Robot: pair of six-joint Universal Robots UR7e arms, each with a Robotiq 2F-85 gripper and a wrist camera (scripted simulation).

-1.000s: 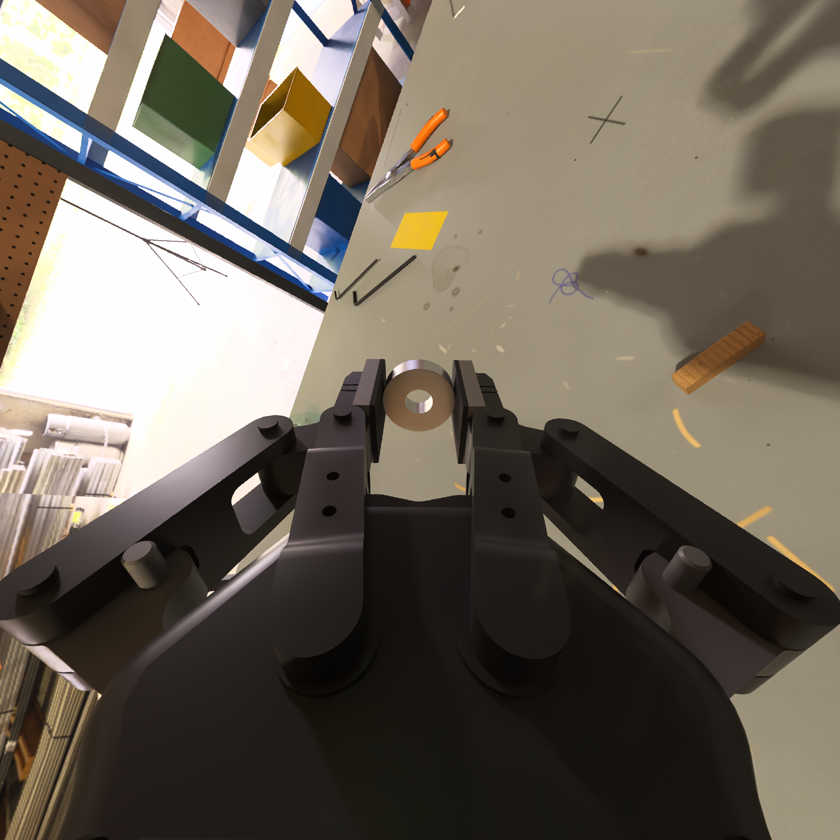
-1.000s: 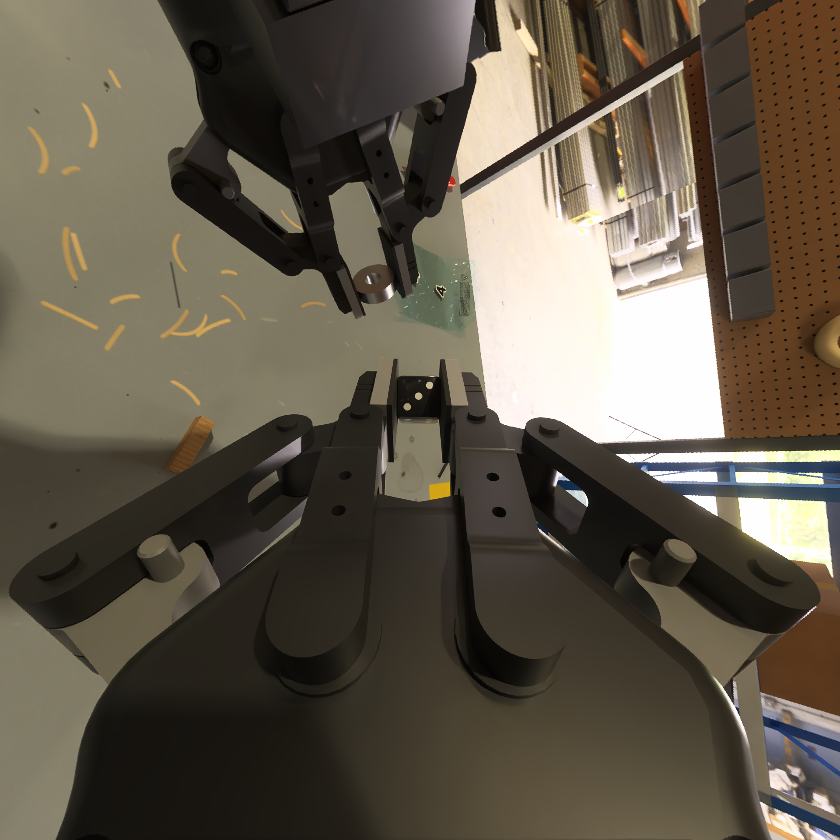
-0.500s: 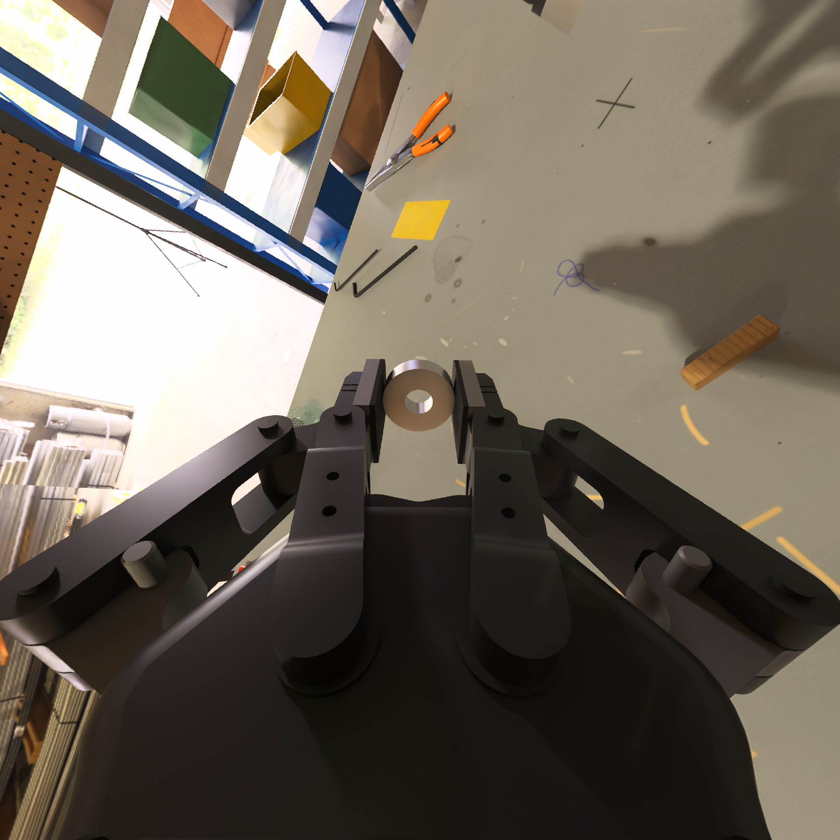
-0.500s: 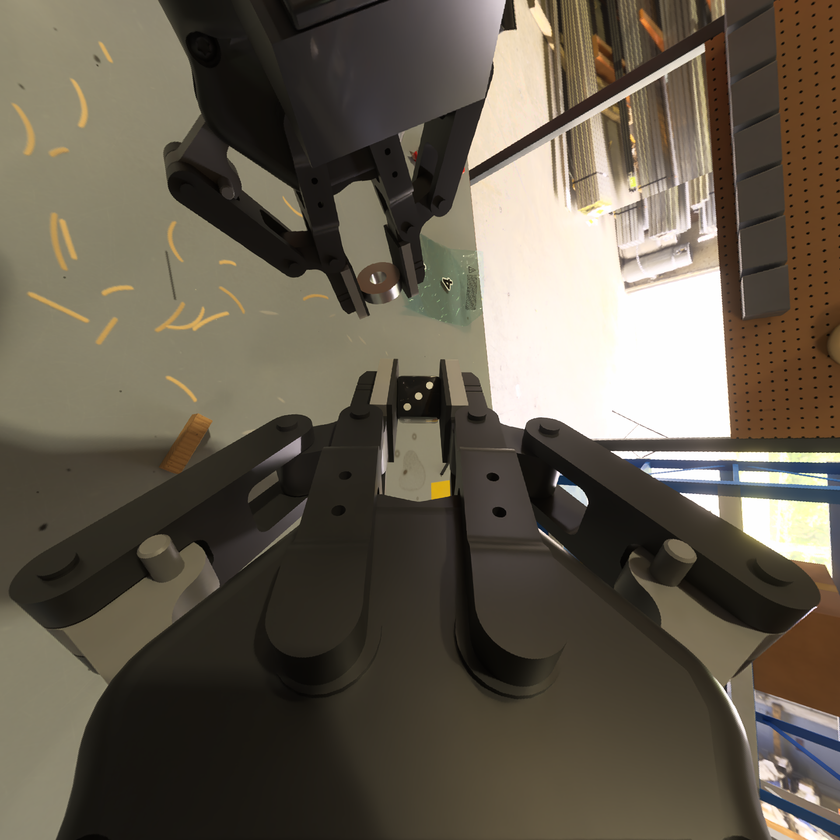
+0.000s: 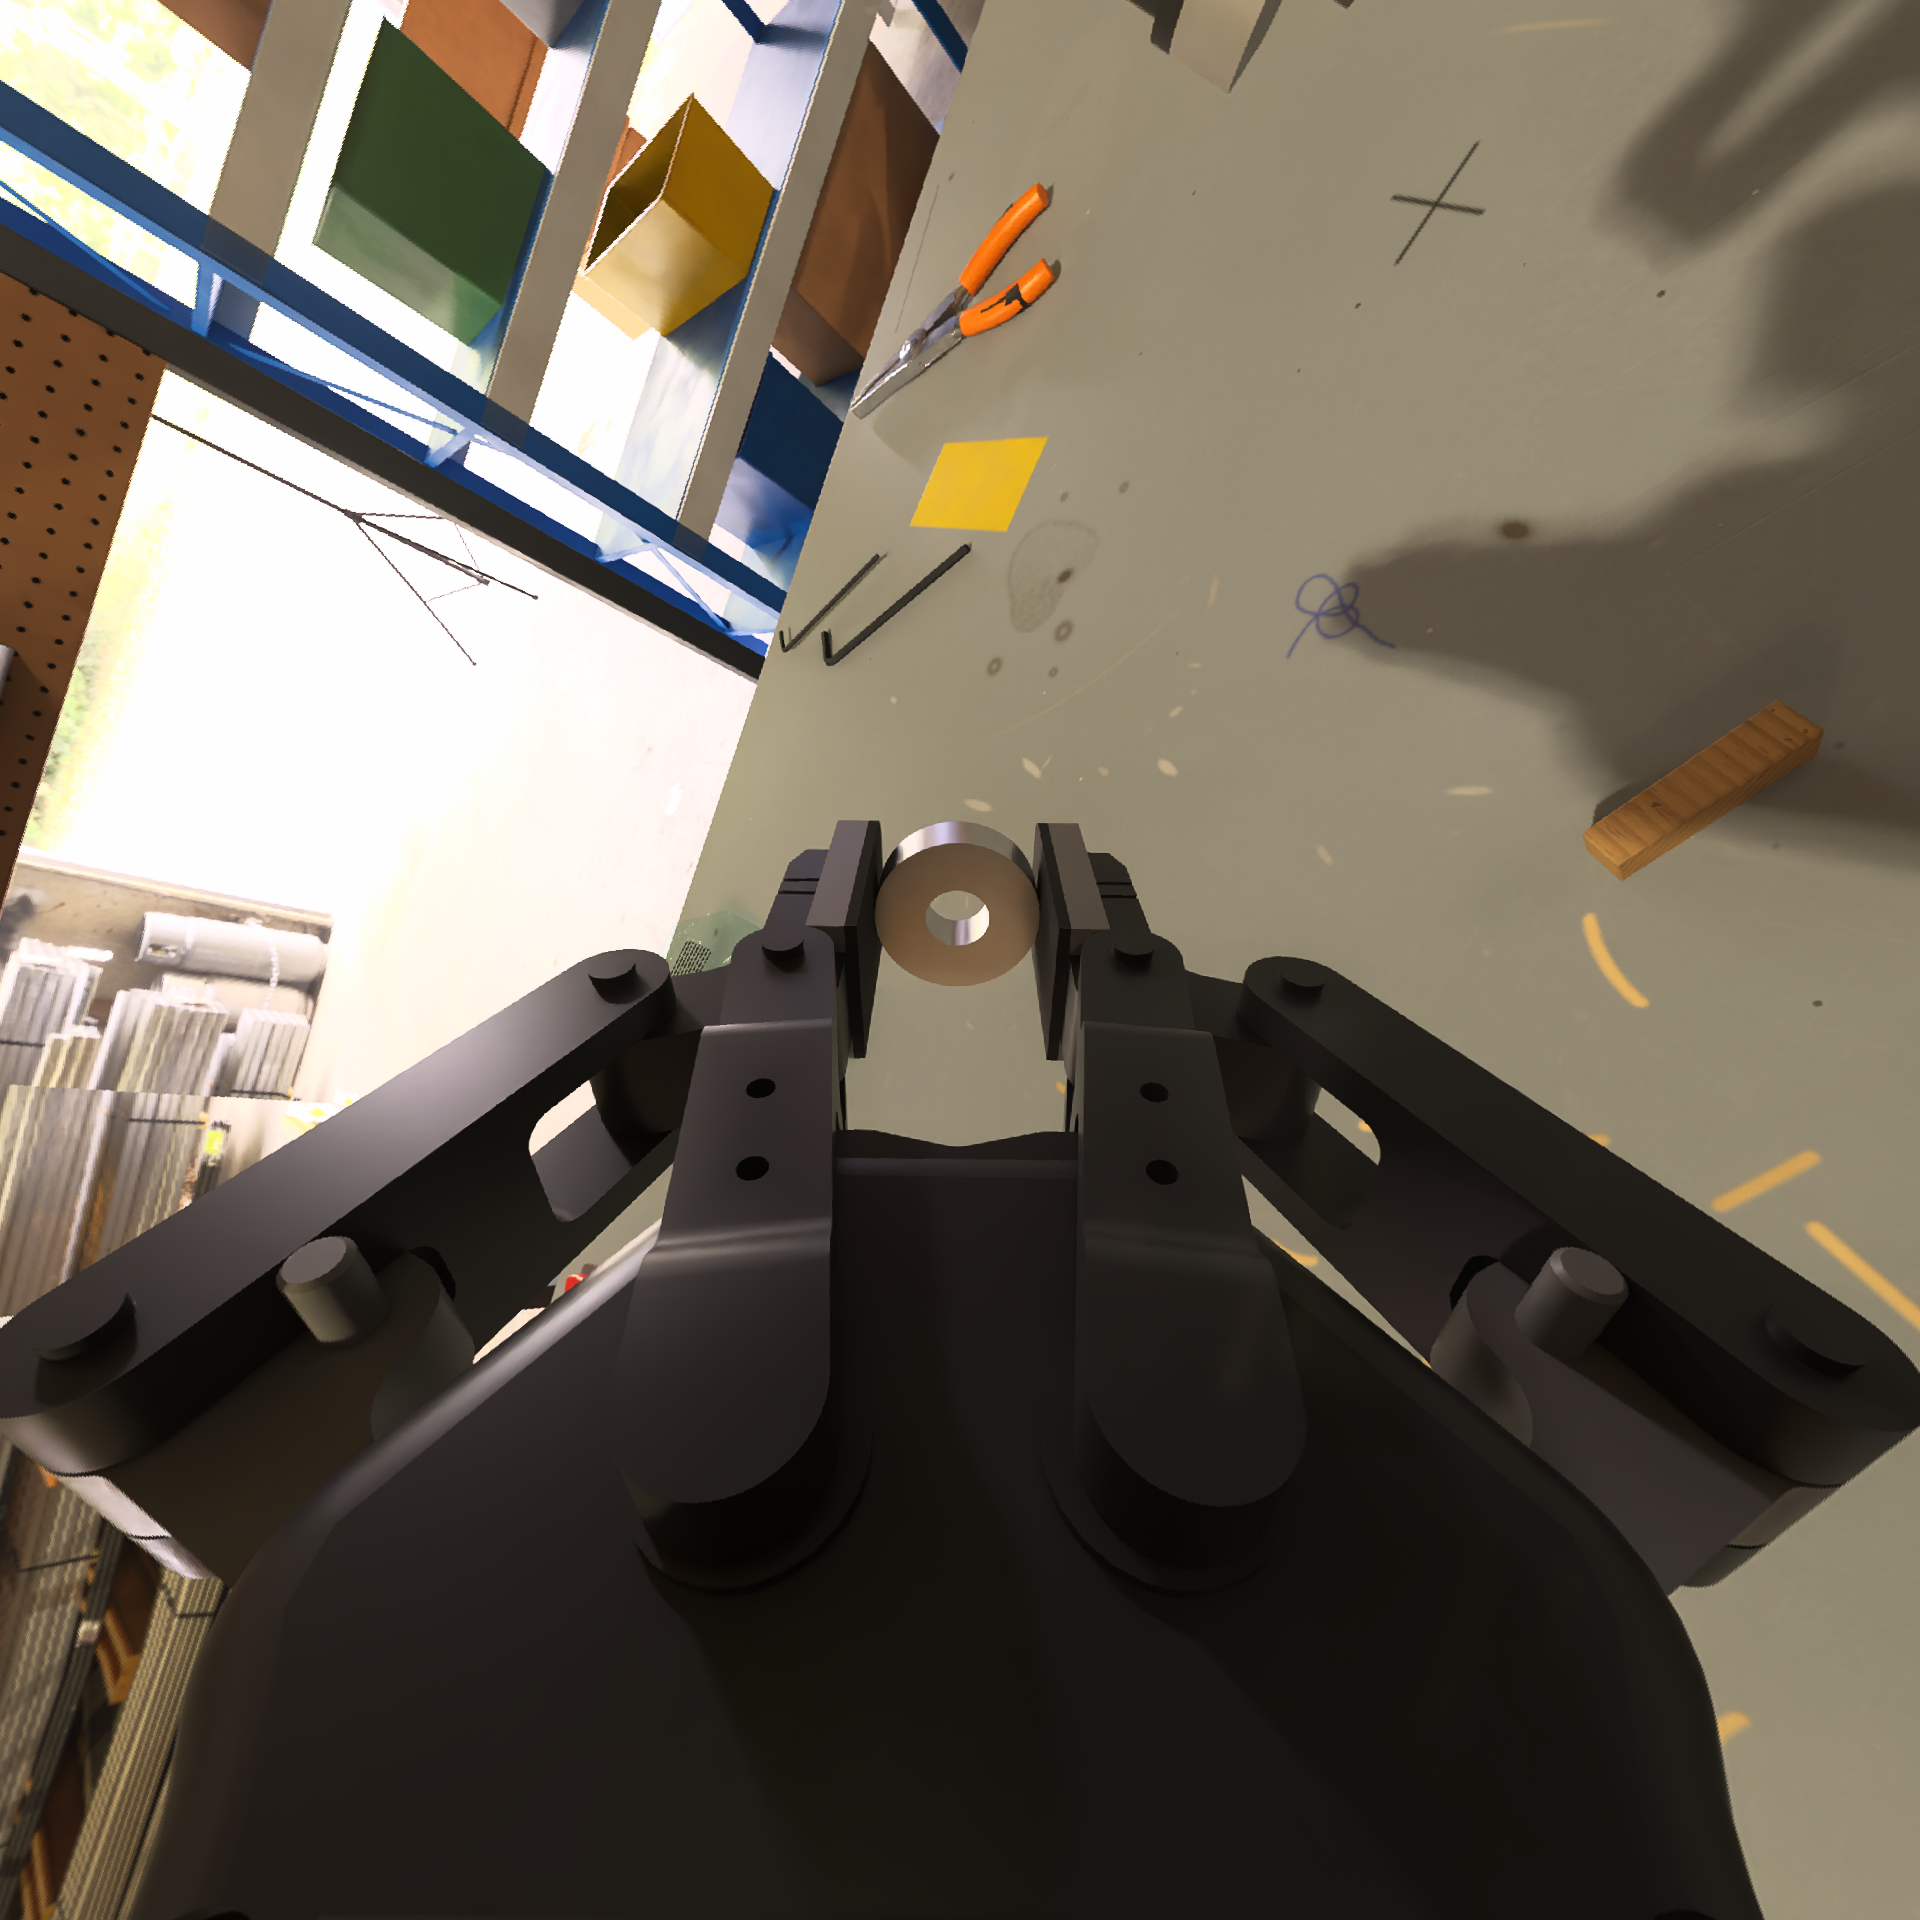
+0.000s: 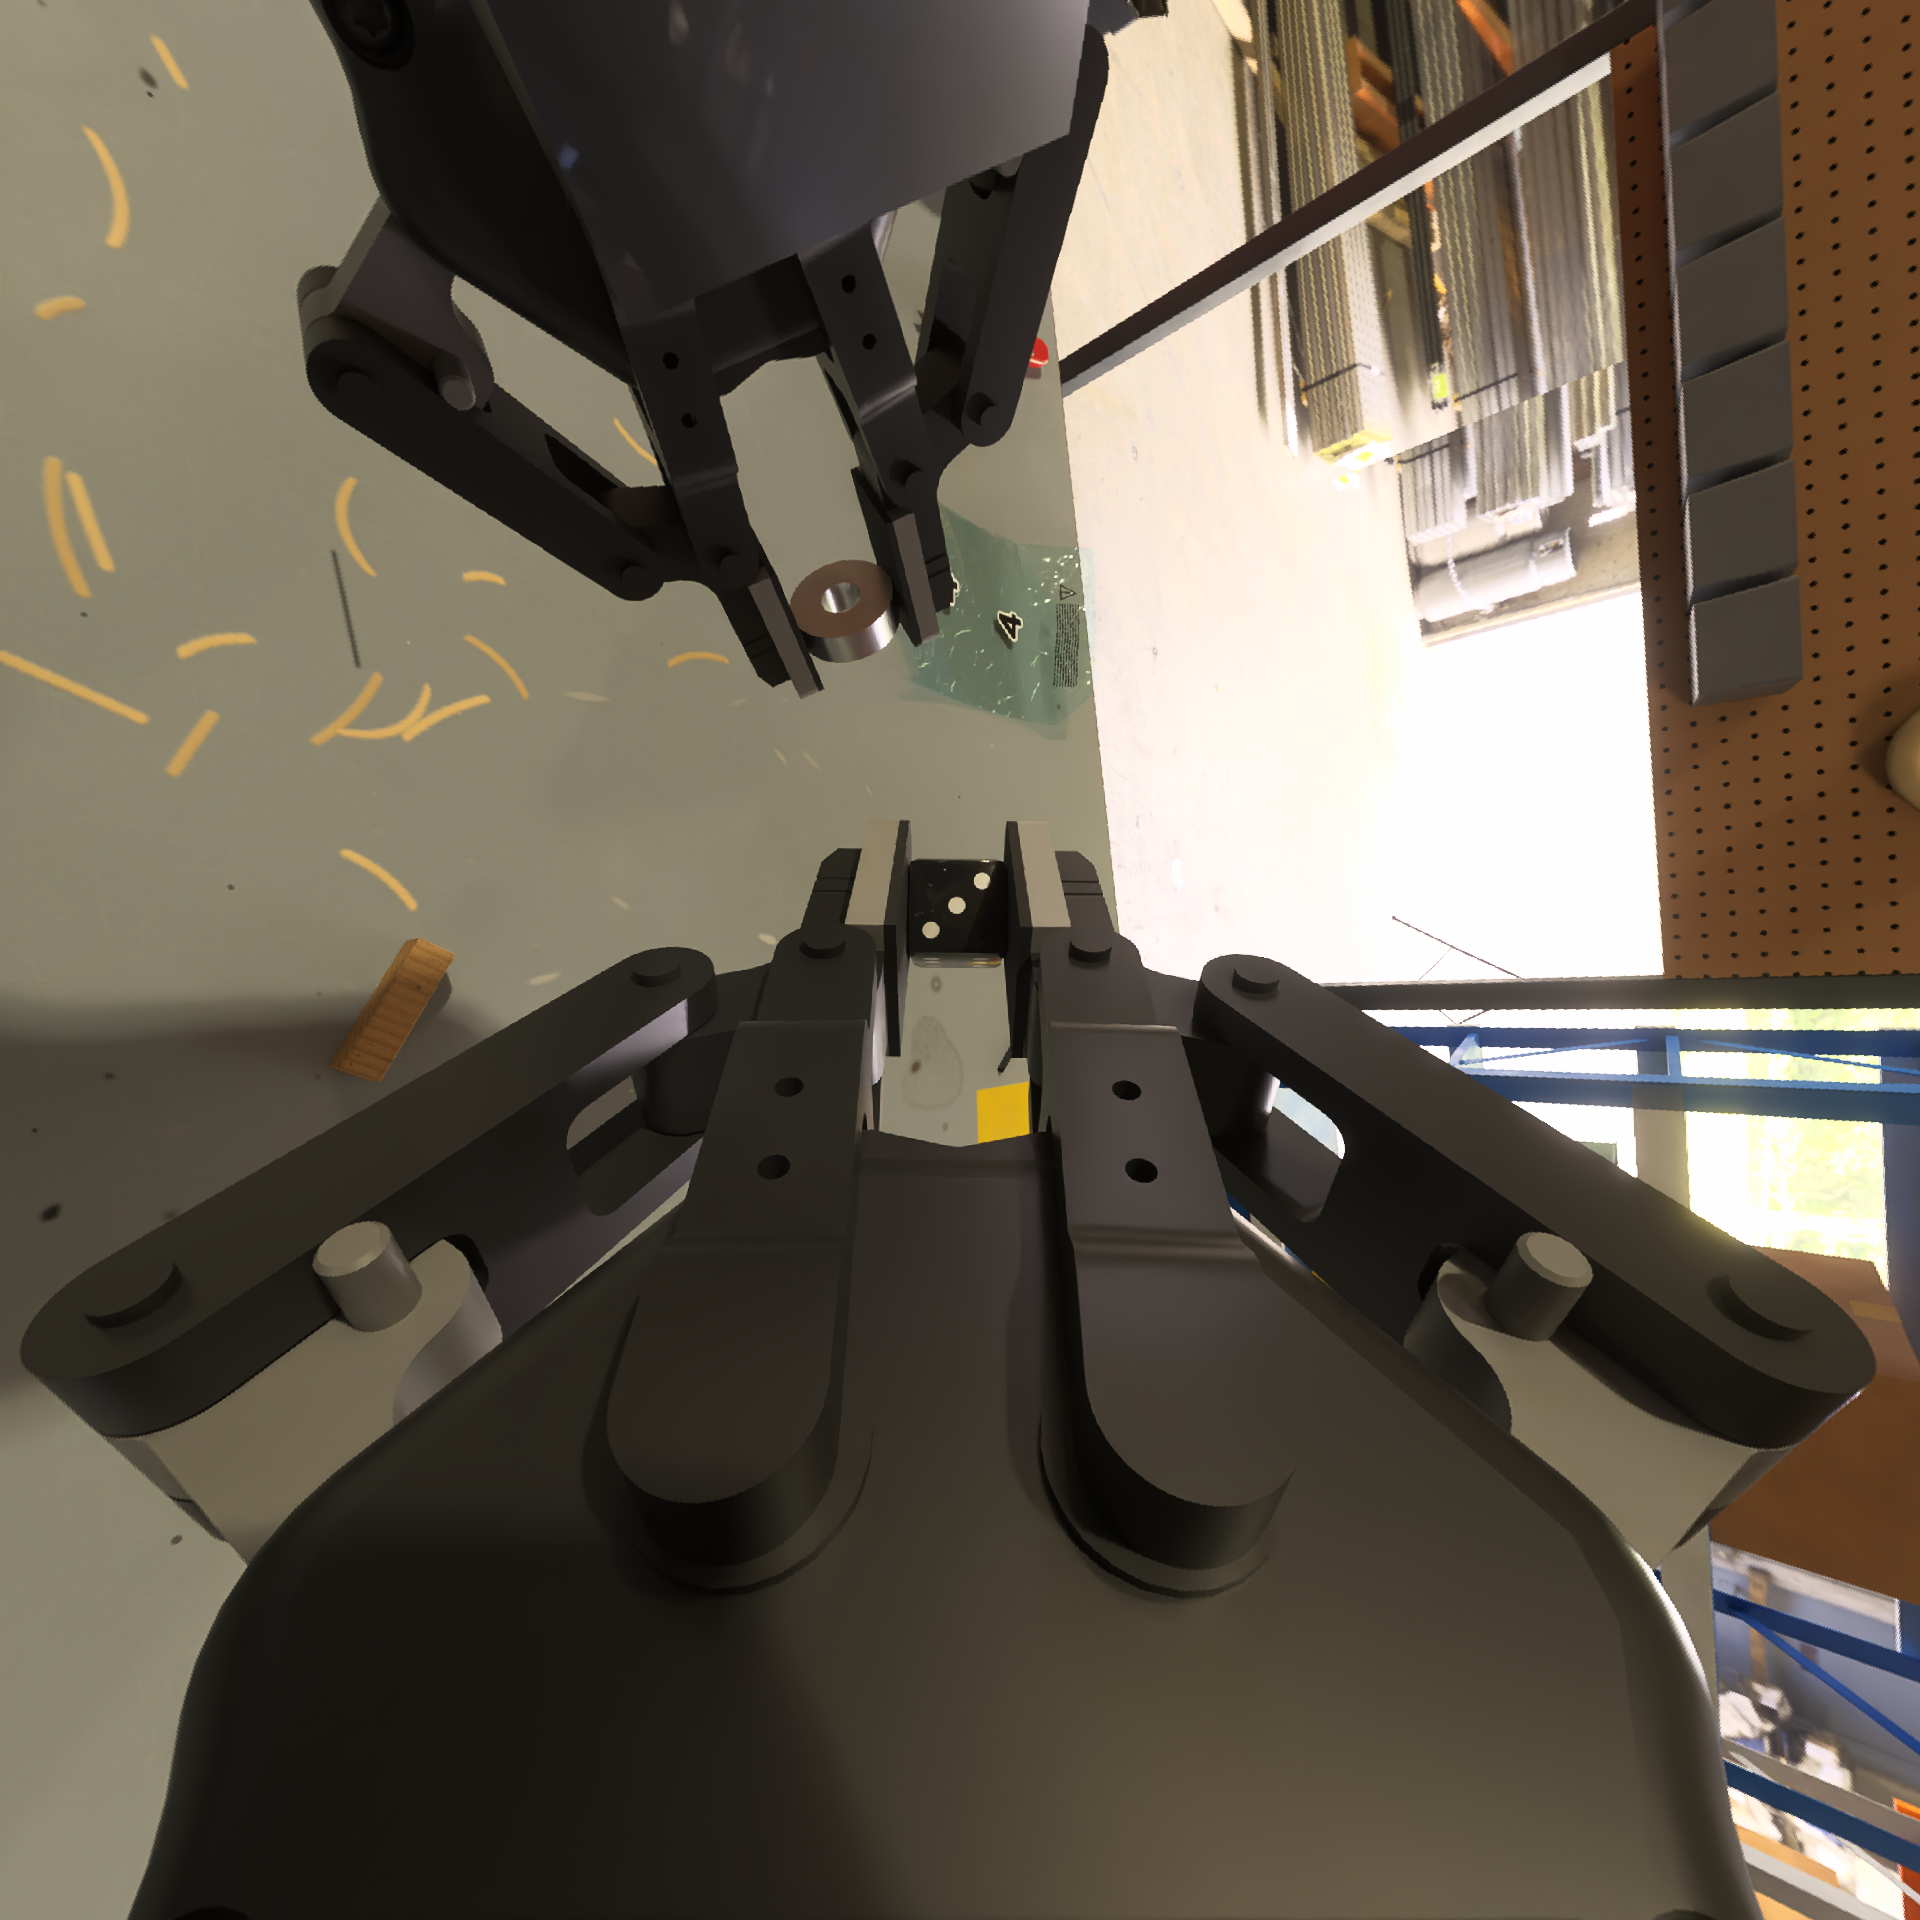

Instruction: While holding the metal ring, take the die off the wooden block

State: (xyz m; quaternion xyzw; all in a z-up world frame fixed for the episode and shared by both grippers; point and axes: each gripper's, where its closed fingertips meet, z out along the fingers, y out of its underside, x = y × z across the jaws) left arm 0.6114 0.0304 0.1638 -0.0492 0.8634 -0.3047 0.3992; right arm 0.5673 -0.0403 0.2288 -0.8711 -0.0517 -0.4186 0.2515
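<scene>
My left gripper (image 5: 956, 883) is shut on the metal ring (image 5: 956, 904) and holds it above the grey table. The ring (image 6: 844, 611) and the left gripper (image 6: 844, 634) also show in the right wrist view, ahead of my right gripper. My right gripper (image 6: 956, 883) is shut on the black die (image 6: 956, 906) with white pips and holds it off the table. The wooden block (image 5: 1704, 788) lies bare on the table to the right in the left wrist view, and at the left in the right wrist view (image 6: 393, 1008).
Orange-handled pliers (image 5: 961, 296), a yellow square (image 5: 980, 484) and two black hex keys (image 5: 883, 613) lie near the table's edge. A clear plastic bag (image 6: 1008, 634) lies by the edge under the left gripper. Wood shavings (image 6: 405, 712) are scattered about. Shelving with boxes (image 5: 436, 197) stands beyond.
The left gripper with the ring has come closer to the right gripper. In the left wrist view the wooden block now shows a little further right and up. Both grips are unchanged.
</scene>
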